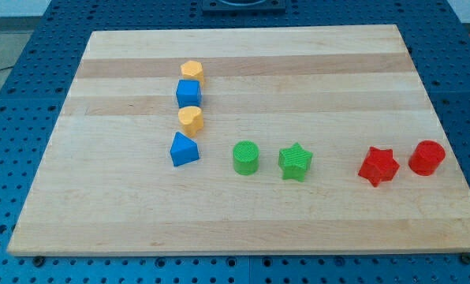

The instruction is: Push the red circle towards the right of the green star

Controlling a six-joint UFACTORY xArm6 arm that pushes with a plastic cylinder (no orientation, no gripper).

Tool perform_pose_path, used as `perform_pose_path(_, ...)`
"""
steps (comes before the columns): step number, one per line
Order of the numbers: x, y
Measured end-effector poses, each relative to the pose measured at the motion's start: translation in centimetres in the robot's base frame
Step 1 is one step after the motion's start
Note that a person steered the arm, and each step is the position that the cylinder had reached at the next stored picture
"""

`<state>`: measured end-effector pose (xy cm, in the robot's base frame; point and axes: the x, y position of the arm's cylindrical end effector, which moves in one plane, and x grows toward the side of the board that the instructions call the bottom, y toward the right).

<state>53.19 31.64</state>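
Nearest the camera sat the red star [378, 166], low on the view's right of the wooden tabletop [243, 213], with the green star [296, 161] and the green cylinder [246, 157] only slightly farther up and to its left. These three formed a loose row across the lower middle of the board, the green cylinder just beside the green star on its left, and the red star well apart from the green star on its right. The red circle [427, 157], a short round block, stood just beside the red star on the view's right, close to the board's right edge; it therefore already lay to the right of the green star, with the red star between the two. Farther left, a column of four blocks ran from the view's top downward: a yellow hexagon [192, 72], a blue cube [188, 94] touching or nearly touching it, a yellow heart-like block [190, 120], and a blue triangle [184, 149] at the bottom, just left of the green cylinder. My tip showed only in part at the view's right edge, just off the board, to the right of the red circle, and the end effector's state could not be told. Around the board lay a blue perforated surface [30, 47].
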Motion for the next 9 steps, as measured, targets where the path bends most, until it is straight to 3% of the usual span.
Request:
perform_pose_path(3, -8.4, -13.8)
perform_pose_path(4, -8.6, -17.1)
perform_pose_path(8, -7.2, -16.8)
perform_pose_path(9, -4.3, -16.8)
